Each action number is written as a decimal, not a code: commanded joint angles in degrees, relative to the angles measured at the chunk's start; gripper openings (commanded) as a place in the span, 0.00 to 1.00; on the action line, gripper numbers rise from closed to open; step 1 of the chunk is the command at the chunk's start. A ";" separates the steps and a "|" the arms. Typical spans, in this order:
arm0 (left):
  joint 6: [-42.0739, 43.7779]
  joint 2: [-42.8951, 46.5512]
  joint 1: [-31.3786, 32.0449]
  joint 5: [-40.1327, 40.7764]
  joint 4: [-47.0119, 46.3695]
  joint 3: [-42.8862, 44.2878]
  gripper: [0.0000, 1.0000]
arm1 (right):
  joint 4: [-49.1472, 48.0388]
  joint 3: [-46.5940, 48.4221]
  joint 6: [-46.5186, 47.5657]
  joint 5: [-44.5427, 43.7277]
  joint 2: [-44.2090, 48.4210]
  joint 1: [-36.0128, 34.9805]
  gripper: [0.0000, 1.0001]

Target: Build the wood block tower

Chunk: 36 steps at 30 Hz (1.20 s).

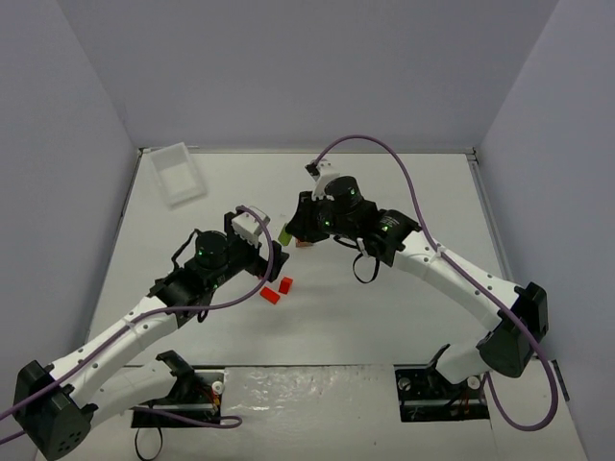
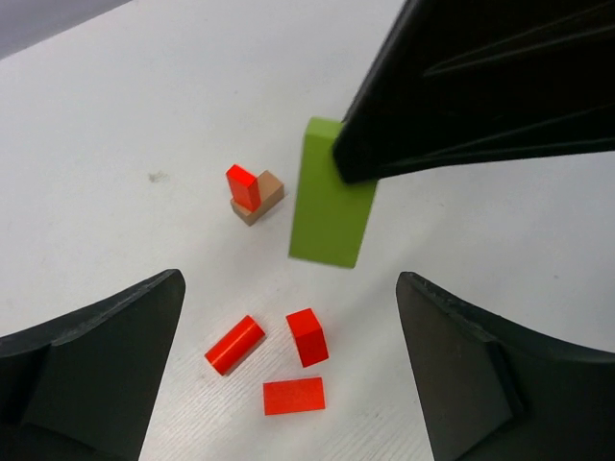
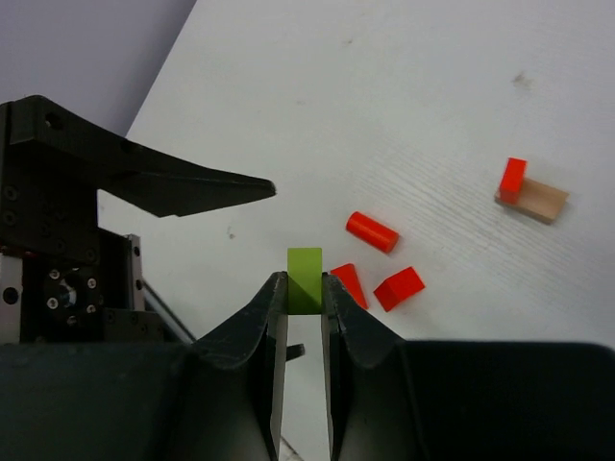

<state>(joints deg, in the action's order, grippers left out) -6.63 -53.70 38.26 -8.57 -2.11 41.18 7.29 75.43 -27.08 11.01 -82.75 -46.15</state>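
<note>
Right wrist view: right tool (image 3: 306, 281) clenched on lime-green rectangular wood block (image 3: 306, 259), frame ctr; left tool (image 2: 288, 283) released, wide.

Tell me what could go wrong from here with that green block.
The right gripper pinches the green block only near its upper end, so it may swing or slip. The red block stands on one edge of the tan block; a nudge could topple it. The open left gripper sits close: the arms might collide.
</note>
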 commanded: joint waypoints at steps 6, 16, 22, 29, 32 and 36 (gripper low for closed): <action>-12.86 1.26 -3.04 18.40 11.46 1.17 0.95 | -3.38 -2.70 2.66 -29.72 0.70 0.01 0.00; -14.69 3.62 -12.64 15.69 24.40 1.58 0.95 | -8.29 -4.12 0.05 -37.44 -8.01 1.55 0.00; -11.95 3.24 -13.12 17.80 27.35 2.12 0.96 | -13.28 -5.13 -0.01 -36.85 -12.49 1.85 0.00; -12.29 2.89 -13.19 18.80 24.56 0.92 0.96 | -16.47 -5.57 0.44 -36.65 -15.71 1.85 0.00; -12.17 2.50 -13.21 18.80 24.17 0.96 0.96 | -18.16 -6.09 0.54 -36.63 -16.84 1.68 0.00; -12.37 1.84 -13.21 18.00 23.71 0.85 0.96 | -19.88 -6.39 1.12 -36.45 -18.05 1.22 0.00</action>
<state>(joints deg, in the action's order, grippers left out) -19.56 -51.16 25.41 9.12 24.96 40.66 -6.91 69.08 -26.27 -23.16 -100.60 -44.35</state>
